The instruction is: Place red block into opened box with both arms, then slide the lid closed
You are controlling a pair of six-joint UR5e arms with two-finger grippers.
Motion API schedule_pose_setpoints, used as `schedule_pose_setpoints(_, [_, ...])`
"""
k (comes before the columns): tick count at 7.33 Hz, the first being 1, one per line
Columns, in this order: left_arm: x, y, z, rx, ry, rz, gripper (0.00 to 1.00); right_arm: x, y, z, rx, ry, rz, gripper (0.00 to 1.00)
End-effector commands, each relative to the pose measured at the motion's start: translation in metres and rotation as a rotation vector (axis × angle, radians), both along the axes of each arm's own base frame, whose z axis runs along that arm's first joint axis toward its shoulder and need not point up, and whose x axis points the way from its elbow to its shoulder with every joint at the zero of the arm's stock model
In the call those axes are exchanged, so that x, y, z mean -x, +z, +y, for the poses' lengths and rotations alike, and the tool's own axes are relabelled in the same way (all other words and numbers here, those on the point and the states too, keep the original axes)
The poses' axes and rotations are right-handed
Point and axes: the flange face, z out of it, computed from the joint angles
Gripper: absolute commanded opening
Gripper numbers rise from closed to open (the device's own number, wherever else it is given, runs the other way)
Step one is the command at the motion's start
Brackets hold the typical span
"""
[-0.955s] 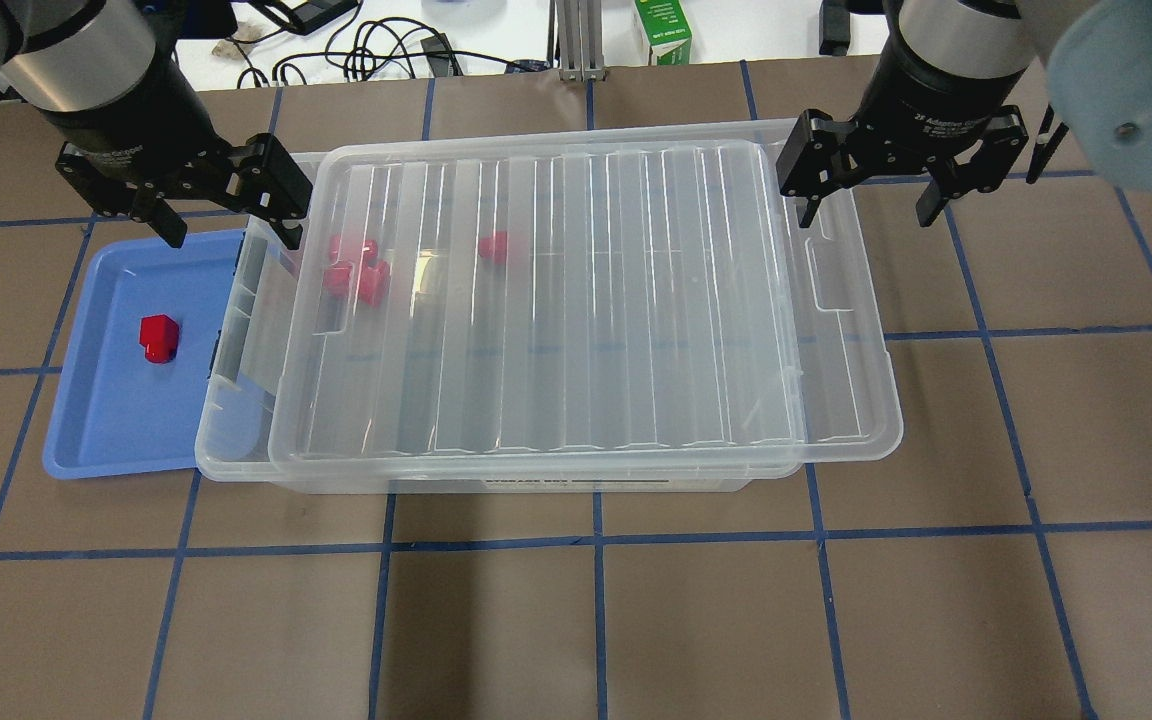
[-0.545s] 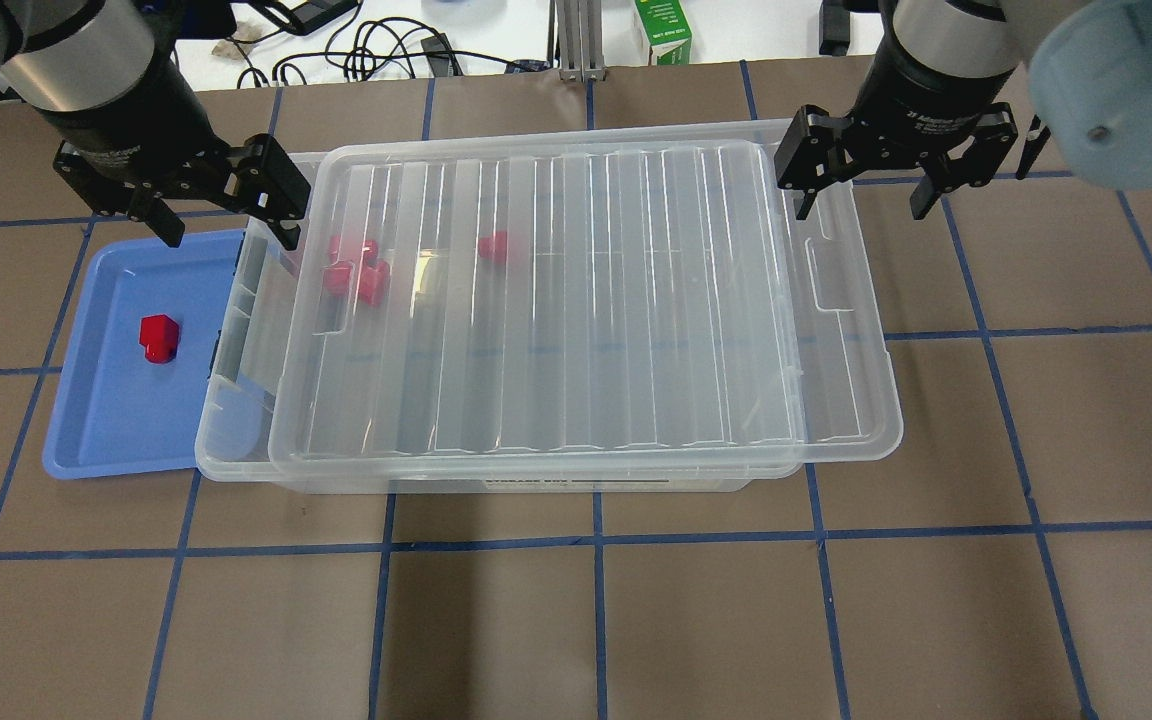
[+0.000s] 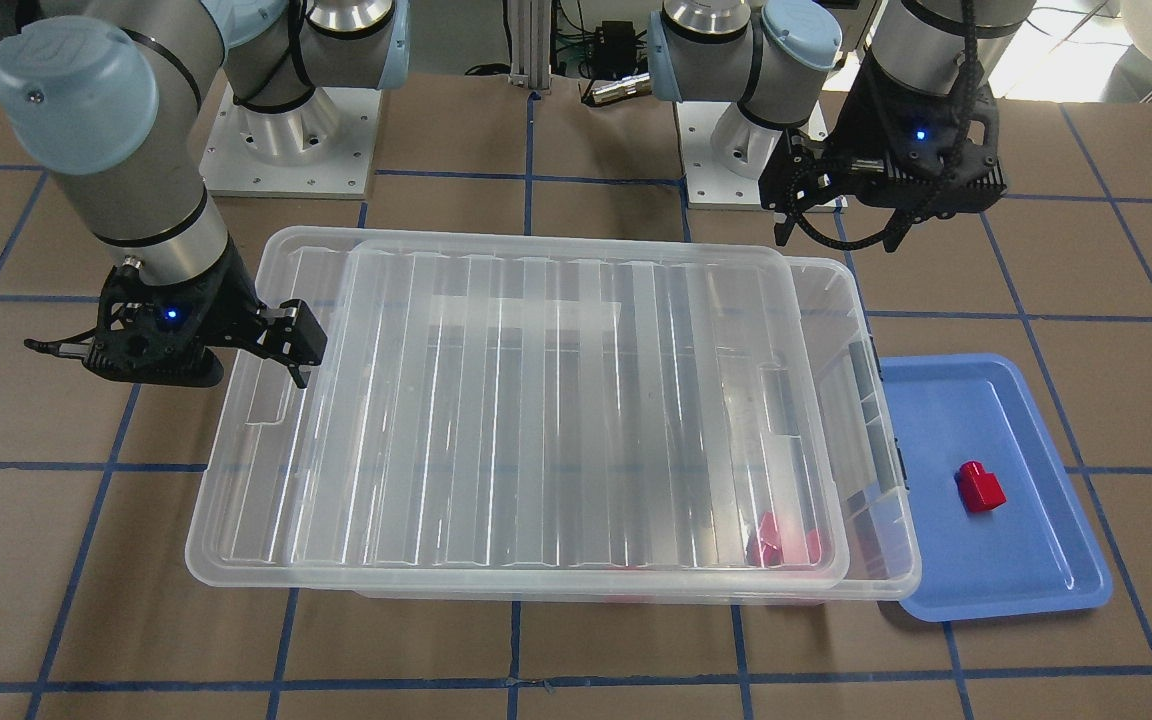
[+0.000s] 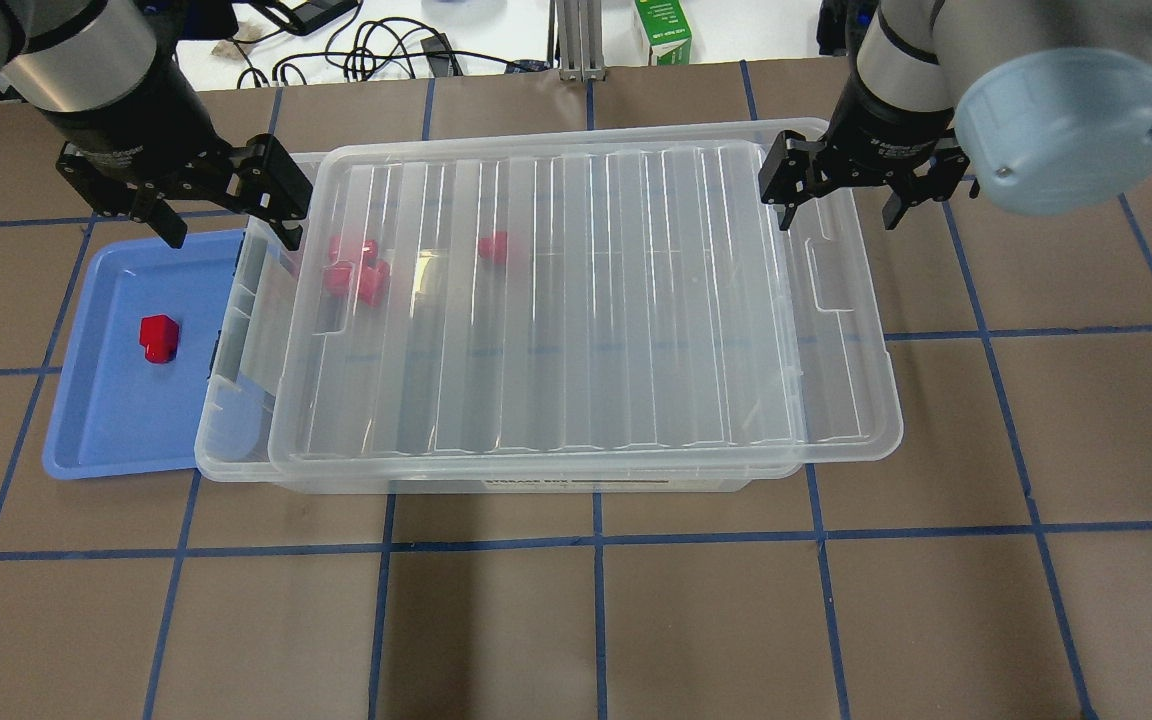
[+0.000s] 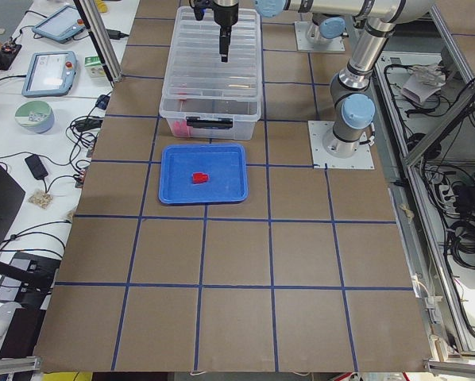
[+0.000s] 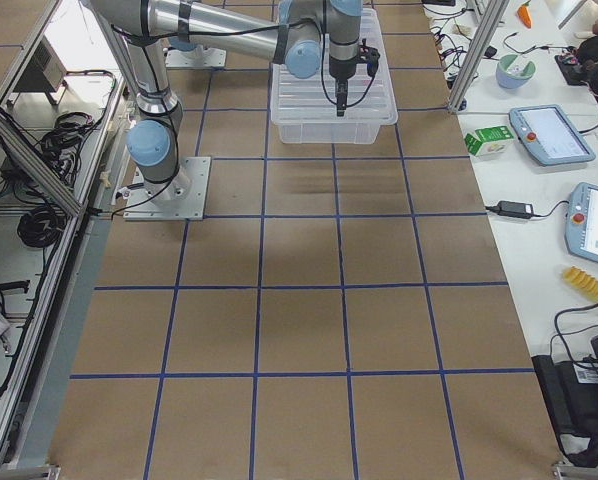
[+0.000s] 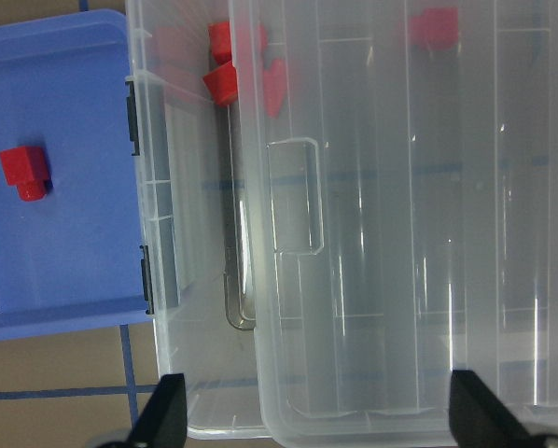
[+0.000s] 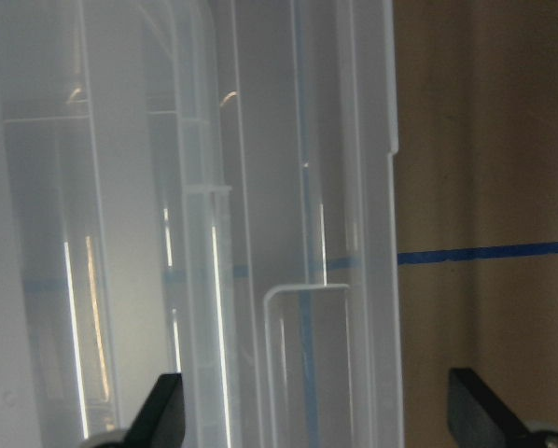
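The red block (image 4: 158, 338) sits on the blue tray (image 4: 116, 420), just beyond the short end of the box (image 4: 231, 430) that carries the grey clips (image 7: 132, 117). It is outside the box, whose other red blocks (image 4: 356, 268) show through the plastic. Its body and stud line up parallel to that short end.

The left end effector (image 4: 234, 232) hangs high above the clip end with its fingers spread apart and nothing between them. The block lies outward from it, away from the box, so this is plainly the nearer arm and the pick should fall to it. The fingers are spread along the box's long axis, so they would close across the block's short width without much turning.

The lid (image 4: 576, 300) lies flat on the box, pushed along the long axis away from the clips. It leaves only a narrow uncovered strip at the clip end and overhangs the opposite end. The right end effector (image 4: 838, 215), also apart and holding nothing, hangs above that overhanging end.

The block stands well inside the tray's rim, so there is room to come down on it. The strip looks tight for a drop. To close, the lid must slide toward the clips. The brown bench (image 4: 576, 620) is flat.
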Motion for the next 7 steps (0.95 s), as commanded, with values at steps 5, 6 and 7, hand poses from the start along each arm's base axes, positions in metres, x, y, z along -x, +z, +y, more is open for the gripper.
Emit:
schedule_pose_setpoints(5, [0.0, 0.002, 0.001, 0.003, 0.001, 0.0, 1.0, 0.04, -0.035, 0.007, -0.059, -0.014, 0.097, 1.0])
schedule_pose_setpoints(6, [0.0, 0.002, 0.002, 0.005, 0.001, -0.001, 1.0, 0.063, -0.039, 0.006, -0.074, -0.017, 0.1, 1.0])
schedule_pose_setpoints(7, [0.0, 0.002, 0.002, 0.005, 0.001, 0.0, 1.0, 0.089, -0.04, 0.004, -0.083, -0.021, 0.097, 1.0])
